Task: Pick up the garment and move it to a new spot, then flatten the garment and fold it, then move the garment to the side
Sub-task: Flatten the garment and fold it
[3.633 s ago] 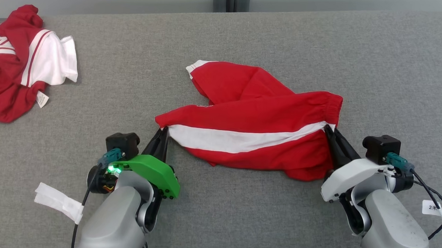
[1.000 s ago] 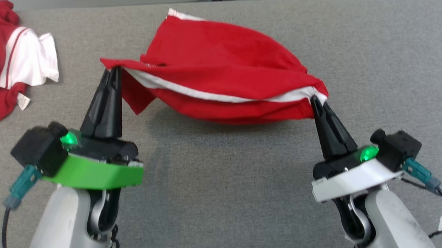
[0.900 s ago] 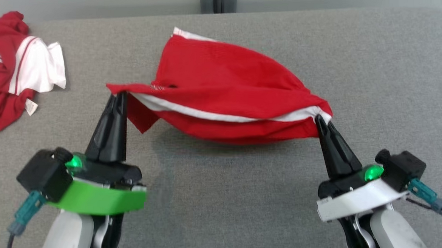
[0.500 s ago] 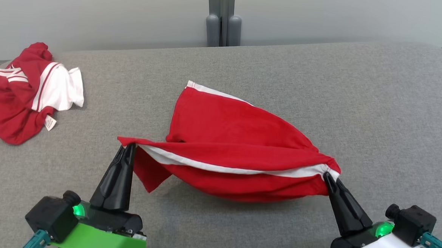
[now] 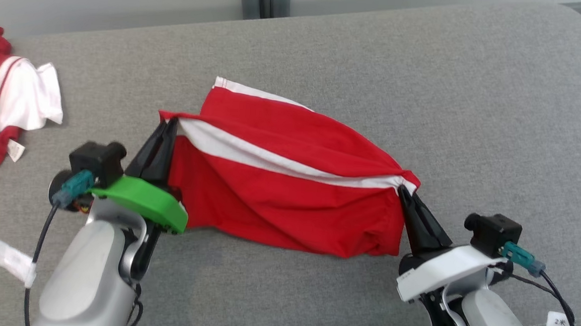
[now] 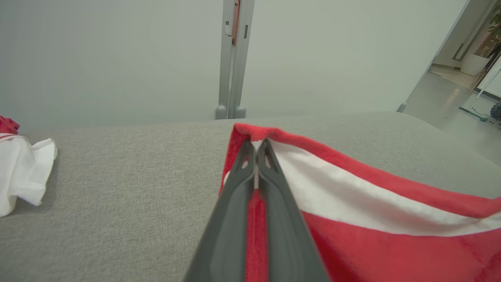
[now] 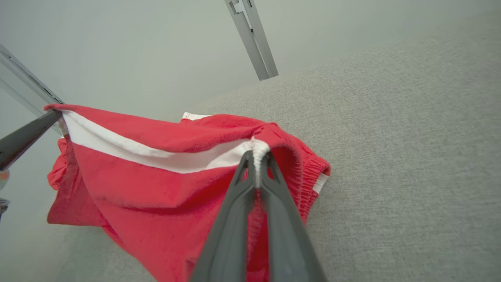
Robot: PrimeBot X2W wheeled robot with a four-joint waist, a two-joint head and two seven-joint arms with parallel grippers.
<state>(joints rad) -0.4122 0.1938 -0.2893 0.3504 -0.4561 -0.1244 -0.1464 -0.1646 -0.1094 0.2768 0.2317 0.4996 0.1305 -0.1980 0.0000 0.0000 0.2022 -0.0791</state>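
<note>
While slung between both tools, red shorts [image 5: 278, 202] sag onto the worktop [image 5: 473, 93]. Left tool [image 5: 170, 122] pinched shut on one end, right tool [image 5: 401, 188] on the other. Hold apparently spreads fabric for flattening.

Garment [image 5: 288, 207] on cushion [image 5: 473, 93], between left claw [image 5: 170, 123], right claw [image 5: 401, 189]; second garment [image 5: 10, 93] far left

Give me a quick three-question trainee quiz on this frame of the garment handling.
1. True or false: the left tool and the right tool are both shut on the garment.
2. The stripe running between them is: A white, B blue, C black.
3. Fill in: a second garment lies at the head view's far ____.
Key: 1 true; 2 A; 3 left.
</note>
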